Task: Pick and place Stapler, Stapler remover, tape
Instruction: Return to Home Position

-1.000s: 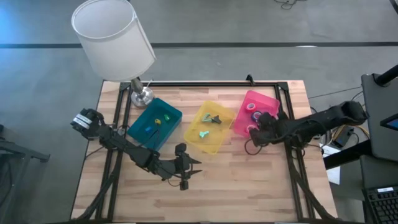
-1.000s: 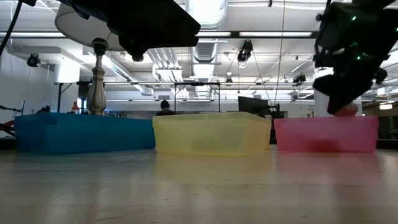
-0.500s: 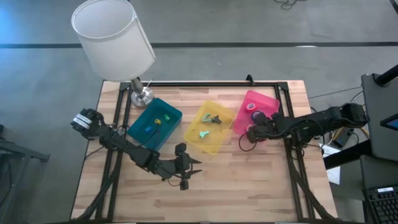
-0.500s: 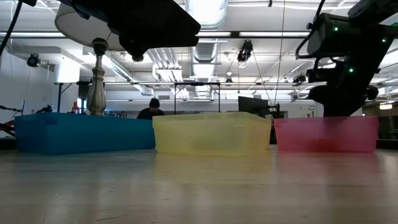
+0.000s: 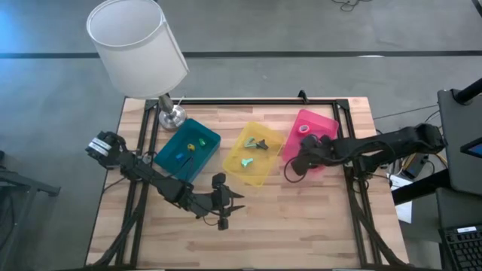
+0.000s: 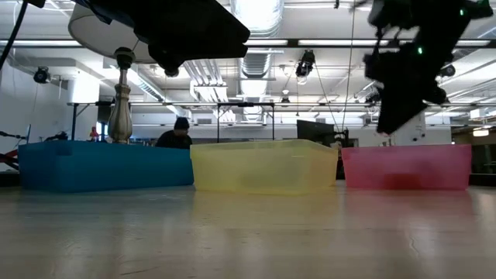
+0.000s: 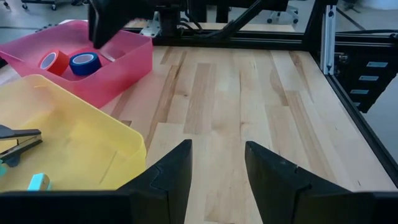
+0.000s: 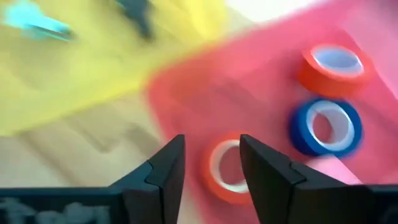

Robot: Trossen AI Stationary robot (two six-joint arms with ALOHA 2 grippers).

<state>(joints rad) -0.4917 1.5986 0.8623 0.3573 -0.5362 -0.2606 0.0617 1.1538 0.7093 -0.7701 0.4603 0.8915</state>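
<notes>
Right hand (image 8: 211, 144) hangs above the rim of the pink bin (image 5: 324, 117), at the corner next to the yellow bin (image 5: 256, 177), fingers apart with nothing between them. Inside the pink bin: blue tape roll (image 8: 324, 124), red tape roll (image 8: 336, 65) and a third reddish roll (image 8: 227, 165), all lying flat and close together on its floor. Left hand (image 7: 217, 148) sits over bare tabletop (image 5: 301, 218) in front of the yellow bin, fingers spread, empty.

Wears matte black: slim, jointed left arm (image 5: 162, 184) and right arm (image 5: 376, 147), blocky angular fingers (image 7: 165, 180), small green lights (image 6: 421, 51) on the right.
</notes>
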